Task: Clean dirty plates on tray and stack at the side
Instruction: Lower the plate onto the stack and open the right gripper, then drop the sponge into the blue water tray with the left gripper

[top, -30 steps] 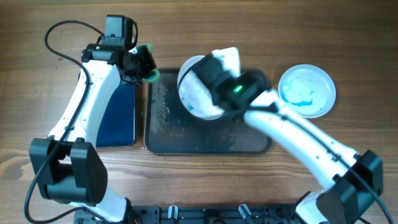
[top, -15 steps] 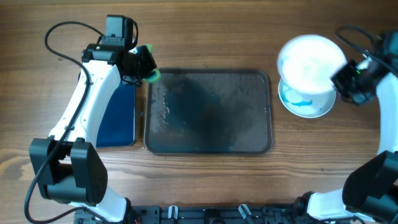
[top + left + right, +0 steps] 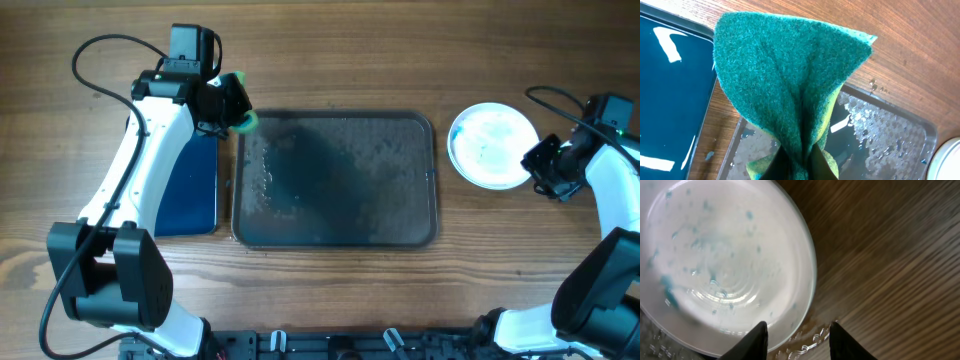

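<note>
Left gripper (image 3: 230, 106) is clamped on a green sponge (image 3: 790, 85), pinched low so the pad fans out above the fingers. It hangs over the top-left corner of the tray (image 3: 340, 190), above the strip of wood between that tray and the small blue tray (image 3: 195, 190). The two trays run side by side, close, with facing edges parallel and not touching. The left arm lies across the blue tray from the near edge of the table (image 3: 400, 300). The tray carries no plates: its dark floor is wet, with droplets thickest along the left rim and the top-right area. The plates (image 3: 489, 146) sit on the wood to the right of the tray, level with its upper half, and a narrow band of bare wood separates the tray's right rim from the plate edge. The top plate faces up with faint teal smears across its middle; how many lie under it cannot be told from above. Right gripper (image 3: 797, 330) is just off the right edge of the plates, jaws partly apart and gripping nothing. In the right wrist view the plate rim curves past the left finger (image 3: 757, 340), with wet wood and water beads showing in the gap. Wood shows above and below the tray and around the plates, and the right arm comes in from the table's right edge.
</note>
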Controlling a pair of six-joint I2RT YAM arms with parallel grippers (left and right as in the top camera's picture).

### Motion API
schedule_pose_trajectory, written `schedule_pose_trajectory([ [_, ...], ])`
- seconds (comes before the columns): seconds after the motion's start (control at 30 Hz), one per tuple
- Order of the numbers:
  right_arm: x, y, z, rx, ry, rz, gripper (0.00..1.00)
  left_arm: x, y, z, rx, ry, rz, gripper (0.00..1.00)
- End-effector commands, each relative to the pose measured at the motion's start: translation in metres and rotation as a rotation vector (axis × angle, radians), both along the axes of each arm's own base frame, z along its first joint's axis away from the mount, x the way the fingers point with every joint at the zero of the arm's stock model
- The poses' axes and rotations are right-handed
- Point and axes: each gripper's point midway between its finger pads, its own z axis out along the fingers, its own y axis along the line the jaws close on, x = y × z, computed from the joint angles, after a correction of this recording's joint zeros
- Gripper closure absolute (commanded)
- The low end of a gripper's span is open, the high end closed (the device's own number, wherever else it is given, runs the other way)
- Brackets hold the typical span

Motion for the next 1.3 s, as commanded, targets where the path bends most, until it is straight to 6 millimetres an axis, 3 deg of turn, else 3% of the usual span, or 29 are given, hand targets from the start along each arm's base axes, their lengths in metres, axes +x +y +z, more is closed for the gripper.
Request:
schedule_pose_trajectory([
  [0.0,0.034,0.017,0.042,-0.006,-0.094,0.166,0.58,-0.012,0.004,0.0,0.068,0.017,-0.099,0.96],
  [0.07,0.049,0.031,0.065,-0.036,-0.132,0.266,0.53,-0.023,0.02,-0.005,0.151,0.067,-0.099,0.96],
  [0.13,0.064,0.05,0.081,-0.053,-0.172,0.329,0.36,-0.039,0.046,-0.011,0.273,0.142,-0.062,0.96],
  [0.23,0.079,0.082,0.088,-0.061,-0.219,0.414,0.3,-0.06,0.079,-0.013,0.405,0.238,-0.016,0.96],
  [0.33,0.082,0.099,0.089,-0.084,-0.224,0.46,0.3,-0.068,0.097,-0.017,0.463,0.272,0.013,0.96],
  [0.4,0.083,0.104,0.088,-0.115,-0.218,0.479,0.28,-0.075,0.11,-0.03,0.508,0.304,-0.05,0.96],
  [0.5,0.084,0.104,0.088,-0.144,-0.215,0.488,0.24,-0.079,0.134,-0.046,0.558,0.315,-0.004,0.96],
  [0.6,0.083,0.105,0.088,-0.145,-0.209,0.496,0.24,-0.081,0.146,-0.06,0.536,0.313,-0.005,0.96],
  [0.73,0.079,0.104,0.086,-0.148,-0.191,0.51,0.22,-0.08,0.162,-0.067,0.51,0.297,0.017,0.96],
  [0.8,0.076,0.104,0.085,-0.155,-0.179,0.537,0.12,-0.075,0.172,-0.066,0.488,0.274,0.068,0.74],
  [0.83,0.074,0.102,0.084,-0.161,-0.165,0.537,0.09,-0.074,0.17,-0.068,0.45,0.265,0.074,0.5],
  [0.87,0.072,0.102,0.083,-0.16,-0.157,0.54,0.07,-0.073,0.166,-0.069,0.413,0.258,0.069,0.0],
  [0.97,0.071,0.103,0.083,-0.157,-0.154,0.539,0.05,-0.071,0.156,-0.069,0.36,0.248,0.063,0.0],
  [1.03,0.071,0.103,0.083,-0.153,-0.154,0.532,0.05,-0.07,0.154,-0.058,0.355,0.229,0.068,0.0],
  [1.1,0.069,0.103,0.092,-0.149,-0.149,0.536,0.05,-0.061,0.145,-0.021,0.308,0.14,0.071,0.0],
  [1.2,0.071,0.106,0.121,-0.159,-0.176,0.586,0.05,-0.052,0.13,0.035,0.227,-0.037,0.104,0.0],
  [1.27,0.072,0.109,0.149,-0.173,-0.211,0.616,0.05,-0.057,0.13,0.063,0.234,-0.119,0.119,0.0],
])
